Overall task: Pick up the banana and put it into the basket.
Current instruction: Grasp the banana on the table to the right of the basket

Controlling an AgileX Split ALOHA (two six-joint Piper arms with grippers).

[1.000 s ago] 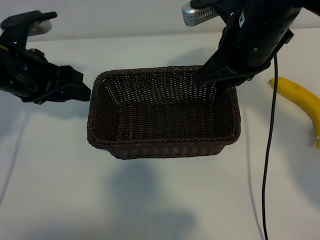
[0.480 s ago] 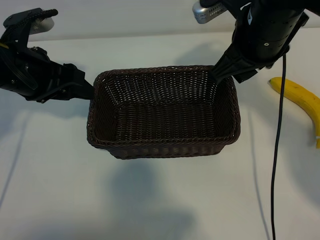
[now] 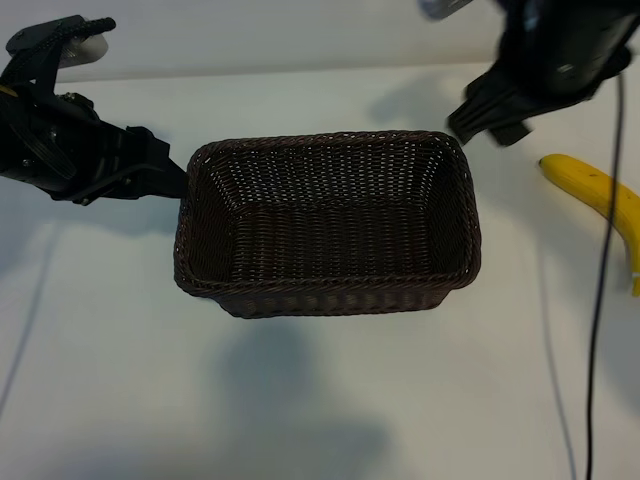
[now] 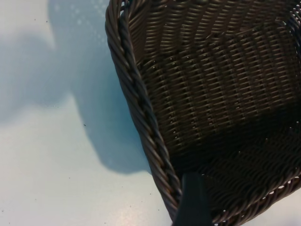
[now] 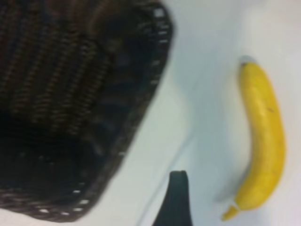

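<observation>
The dark brown wicker basket (image 3: 330, 297) stands mid-table with nothing in it. The yellow banana (image 3: 612, 205) lies on the table to its right, partly cut off by the edge of the exterior view; in the right wrist view the banana (image 5: 263, 141) lies free. My right gripper (image 3: 490, 122) hovers open and blurred between the basket's far right corner and the banana, holding nothing; one finger (image 5: 176, 200) shows over bare table. My left gripper (image 3: 162, 172) is open at the basket's left rim, and one finger (image 4: 193, 202) reaches over the rim (image 4: 141, 113).
A black cable (image 3: 598, 320) hangs from the right arm down across the table's right side, close to the banana. The white table (image 3: 300, 400) stretches in front of the basket.
The right arm has swung away from the basket's far right corner toward the banana and its jaws have spread. The left gripper edged up to the basket's left rim, then held still.
</observation>
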